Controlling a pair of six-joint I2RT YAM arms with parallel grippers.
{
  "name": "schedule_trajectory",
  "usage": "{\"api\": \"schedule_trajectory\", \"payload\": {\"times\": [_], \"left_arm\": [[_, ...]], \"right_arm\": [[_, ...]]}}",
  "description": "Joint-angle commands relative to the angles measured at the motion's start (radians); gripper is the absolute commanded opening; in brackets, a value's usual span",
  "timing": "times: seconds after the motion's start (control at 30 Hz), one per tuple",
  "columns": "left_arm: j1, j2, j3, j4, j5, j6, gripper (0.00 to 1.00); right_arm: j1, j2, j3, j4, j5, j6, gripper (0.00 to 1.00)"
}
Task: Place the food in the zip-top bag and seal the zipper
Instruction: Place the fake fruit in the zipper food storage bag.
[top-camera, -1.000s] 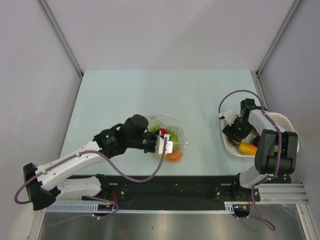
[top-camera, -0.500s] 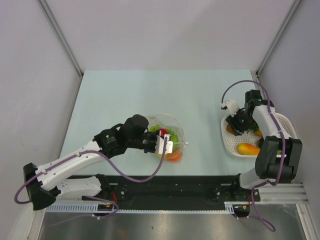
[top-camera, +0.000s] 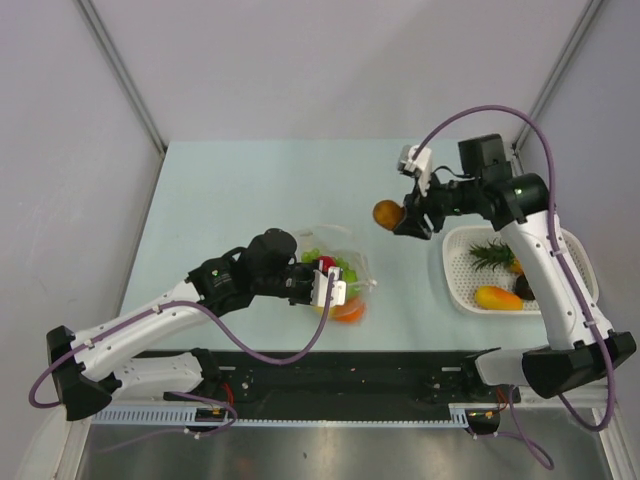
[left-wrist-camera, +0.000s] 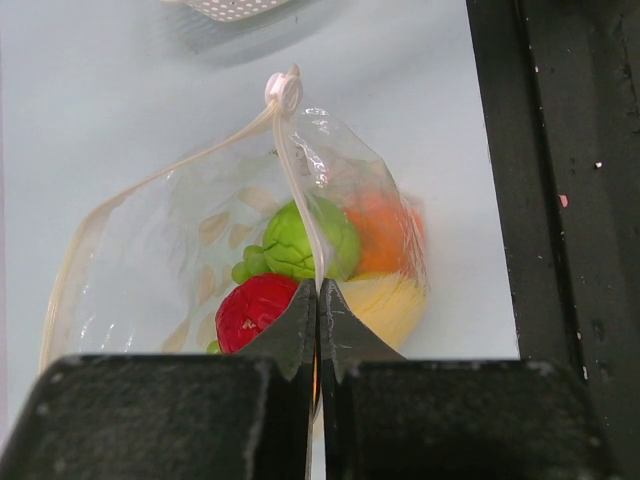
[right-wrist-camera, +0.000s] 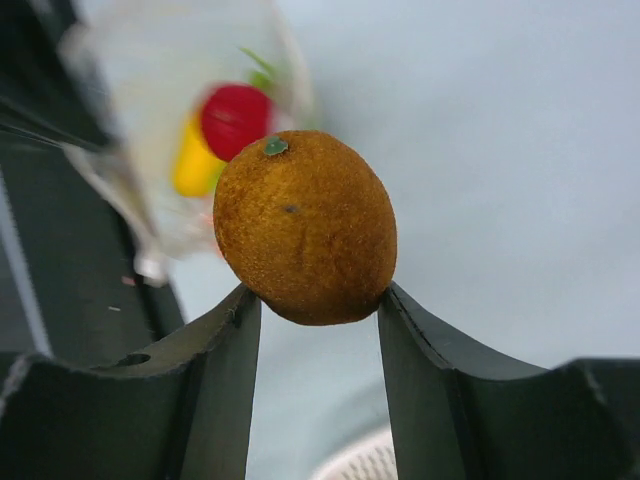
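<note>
Clear zip-top bag (left-wrist-camera: 150, 260) with food (left-wrist-camera: 297, 240) inside

So the bag (top-camera: 335, 275) sits on the table (top-camera: 250, 190) near the front edge, roughly mid-width. The left gripper (top-camera: 325, 288) comes in from the left and pinches the zipper strip (left-wrist-camera: 290, 170) on its near side. Grapes (left-wrist-camera: 300, 240) and a few other pieces are inside. The basket (top-camera: 450, 270) is over by the right edge, toward the front right corner, with a mango (top-camera: 497, 297) at its front and a leafy piece (top-camera: 490, 253) behind that. The right gripper (top-camera: 405, 218) holds a round fruit (top-camera: 388, 214) up in the air, just left of the basket's back corner and behind-right of the bag.
</note>
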Motion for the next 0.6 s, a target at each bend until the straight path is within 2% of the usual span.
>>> {"api": "schedule_trajectory", "payload": {"times": [0.0, 0.07, 0.2, 0.3, 0.33, 0.43, 0.57], "left_arm": [[0.004, -0.016, 0.009, 0.048, 0.027, -0.022, 0.00], [0.009, -0.016, 0.012, 0.053, 0.025, -0.027, 0.00], [0.009, -0.013, 0.018, 0.048, 0.022, -0.038, 0.00], [0.009, -0.018, 0.019, 0.048, 0.019, -0.049, 0.00], [0.009, -0.019, 0.018, 0.047, 0.018, -0.052, 0.00], [0.009, -0.025, 0.015, 0.047, 0.010, -0.067, 0.00], [0.009, -0.039, -0.004, 0.057, 0.006, -0.091, 0.00]], "right_arm": [[0.163, 0.008, 0.032, 0.060, -0.114, 0.170, 0.33], [0.250, 0.032, 0.018, 0.074, -0.085, 0.181, 0.33], [0.338, 0.069, -0.015, 0.103, -0.039, 0.170, 0.36], [0.376, 0.091, -0.020, 0.111, -0.004, 0.161, 0.53], [0.376, 0.092, -0.017, 0.115, 0.005, 0.170, 0.76], [0.361, 0.056, -0.026, 0.118, 0.045, 0.184, 1.00], [0.264, -0.125, -0.194, 0.176, 0.015, 0.214, 1.00]]}}
